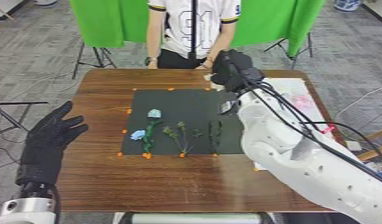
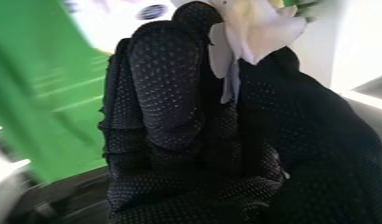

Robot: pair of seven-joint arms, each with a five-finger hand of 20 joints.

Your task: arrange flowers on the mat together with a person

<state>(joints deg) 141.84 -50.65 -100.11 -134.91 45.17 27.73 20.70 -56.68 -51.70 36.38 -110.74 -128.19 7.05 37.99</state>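
Holds the left hand (image 1: 52, 137) beside the left edge of the brown wooden table (image 1: 107, 185), with the fingers raised and apart. Has the dark mat (image 1: 174, 100) near the middle of the table, with orange markers (image 1: 171, 89) along its edges. Shows two light blue flowers (image 1: 154, 113) on the mat's left part, one nearer the robot than the other, with a green stem (image 1: 149, 140) just beside them. Shows thin green sprigs (image 1: 182, 136) at the middle of the mat, then a dark leafy stem (image 1: 216, 136) farther right, apart from the sprigs. Holds the right hand (image 1: 234, 70) at the table's far side, beyond the mat, with a white flower (image 2: 258, 35) clamped between the thumb and fingers. Has a white sheet (image 1: 288, 86) right of the mat, partly behind the right arm (image 1: 298, 157), with something pink (image 1: 303, 102) on it.
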